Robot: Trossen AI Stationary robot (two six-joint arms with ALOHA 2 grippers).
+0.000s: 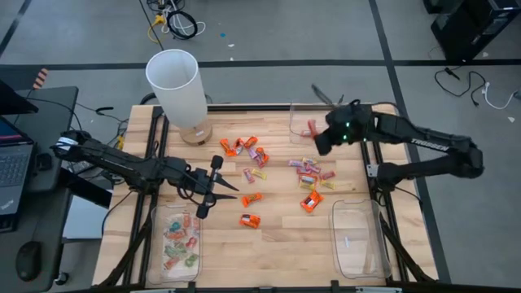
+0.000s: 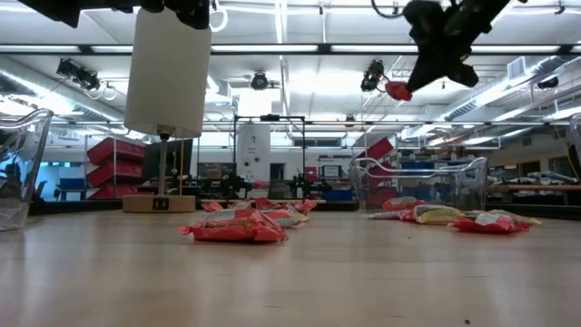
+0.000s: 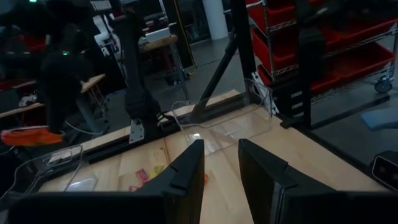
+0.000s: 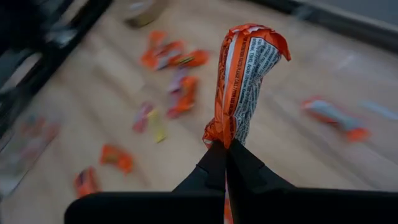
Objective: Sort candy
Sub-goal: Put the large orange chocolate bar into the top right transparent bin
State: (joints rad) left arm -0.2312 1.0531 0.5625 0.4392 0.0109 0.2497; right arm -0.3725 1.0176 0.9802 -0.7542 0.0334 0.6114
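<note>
High view gives me the wooden table, candy scattered mid-table in crinkly orange and pink wrappers. My left gripper hovers near them, fingers apart. The right wrist view shows my right gripper clamped on an orange-wrapped candy, held aloft.

Orange candy pinched upright in the right pincer.
</note>
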